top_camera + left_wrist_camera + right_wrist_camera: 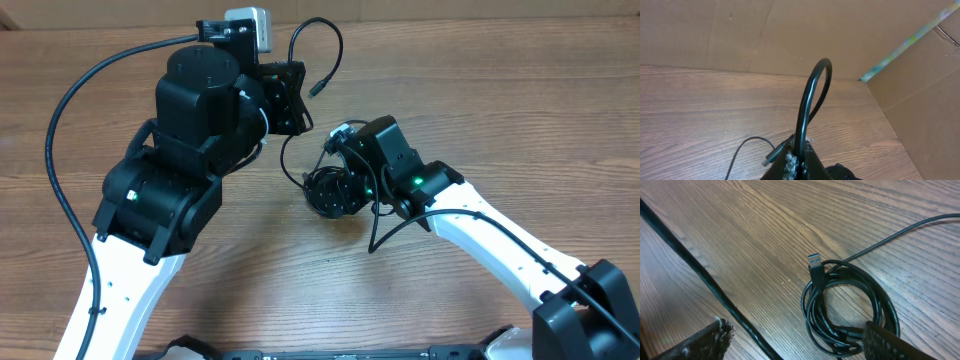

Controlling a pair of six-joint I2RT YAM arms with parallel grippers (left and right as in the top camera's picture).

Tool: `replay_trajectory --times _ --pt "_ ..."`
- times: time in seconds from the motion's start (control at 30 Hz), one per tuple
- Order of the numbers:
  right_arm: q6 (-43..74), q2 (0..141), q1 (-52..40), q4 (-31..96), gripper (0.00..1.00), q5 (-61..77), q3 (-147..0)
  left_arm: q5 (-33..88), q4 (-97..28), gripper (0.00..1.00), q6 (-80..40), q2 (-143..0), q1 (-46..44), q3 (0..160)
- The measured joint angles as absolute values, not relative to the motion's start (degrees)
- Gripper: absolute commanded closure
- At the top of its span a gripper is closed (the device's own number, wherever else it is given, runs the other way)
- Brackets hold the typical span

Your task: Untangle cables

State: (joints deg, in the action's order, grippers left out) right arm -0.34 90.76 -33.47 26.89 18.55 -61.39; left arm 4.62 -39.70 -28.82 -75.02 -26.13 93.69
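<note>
Closest to the lens is the left gripper [799, 164], clamped tight on a black cable [807, 100] that arches up out of its tip and folds back down. A small plug end [771, 157] sits just beside it. Overhead has that gripper up off the desk [480, 90], with a strand dropping from under it toward the other arm.

Over there the right gripper [795, 332] is spread wide, holding nothing, low over a coil [815, 317] of several turns. The coil lies between its fingers [710, 341], bunched toward one of them. It looks like that finger overlaps the outer turns, but I can't tell if it's actually touching. A USB plug [815, 262] pokes out on the far side of the coil, ahead of the gripper. There's also a blurry dark line off to one side, no idea which cord that is.

My take on doing this bit well: don't squeeze the whole bundle, that'd just cinch it. Close the right gripper on one or two outer turns to anchor them. Then have the left draw its cable slowly up and away so the turns peel off one at a time. Watch that USB plug, it looks like the likeliest thing to snag in a loop.
</note>
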Motion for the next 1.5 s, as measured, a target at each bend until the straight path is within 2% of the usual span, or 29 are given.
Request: replay_trajectory --times 0.1,0.37,0.5,0.53,0.57,0.6,0.7,0.77,0.8,1.1,1.27,1.33,1.43,1.5 --pt "-1.0 90.8 -33.5 26.9 0.18 18.4 -61.3 4.6 -39.7 0.96 -29.8 -75.0 -26.1 93.7" --pt "-3.6 90.8 -33.5 26.9 0.28 21.1 -61.0 5.0 -37.2 0.96 -32.0 -75.0 -26.1 93.7" --pt "-4.1 90.8 -33.5 26.9 0.28 21.2 -60.9 6.4 -34.9 0.96 -33.2 -75.0 -26.1 93.7" --pt "-4.2 90.8 -33.5 26.9 0.36 21.2 -60.9 6.7 -34.6 0.96 -33.6 -75.0 -26.1 93.7" --pt "-4.3 90.8 -33.5 26.8 0.40 21.2 -60.8 6.9 -34.4 0.96 -34.1 -75.0 -26.1 93.7" --pt "-4.3 90.8 -33.5 26.6 0.55 21.2 -60.6 7.1 -34.3 0.96 -34.4 -75.0 -26.1 93.7" --pt "-4.2 90.8 -33.5 26.4 0.71 21.3 -60.5 7.1 -34.3 0.96 -34.6 -75.0 -26.1 93.7" --pt "-3.2 90.8 -33.5 25.3 0.91 21.3 -60.5 7.1 -34.4 0.96 -34.6 -75.0 -26.1 93.7" --pt "-1.9 90.8 -33.5 24.4 0.95 21.4 -60.4 7.1 -34.6 0.96 -34.6 -75.0 -26.1 93.7" --pt "14.2 90.5 -33.5 22.1 0.96 22.5 -61.5 2.9 -37.0 0.93 -34.2 -76.0 -26.1 93.7" --pt "20.4 86.3 -33.5 22.0 0.96 26.7 -65.3 0.1 -39.4 0.84 -32.8 -77.7 -26.1 93.7" --pt "22.3 83.3 -33.5 21.7 0.96 27.6 -66.8 -0.5 -40.2 0.66 -31.4 -78.4 -26.1 93.7" --pt "24.0 78.2 -33.5 19.8 0.96 27.6 -69.1 -1.0 -41.7 0.52 -30.0 -79.2 -26.1 93.7" --pt "24.7 74.0 -33.5 17.0 0.96 25.9 -70.3 -1.1 -42.2 0.39 -29.6 -79.5 -26.1 93.7"
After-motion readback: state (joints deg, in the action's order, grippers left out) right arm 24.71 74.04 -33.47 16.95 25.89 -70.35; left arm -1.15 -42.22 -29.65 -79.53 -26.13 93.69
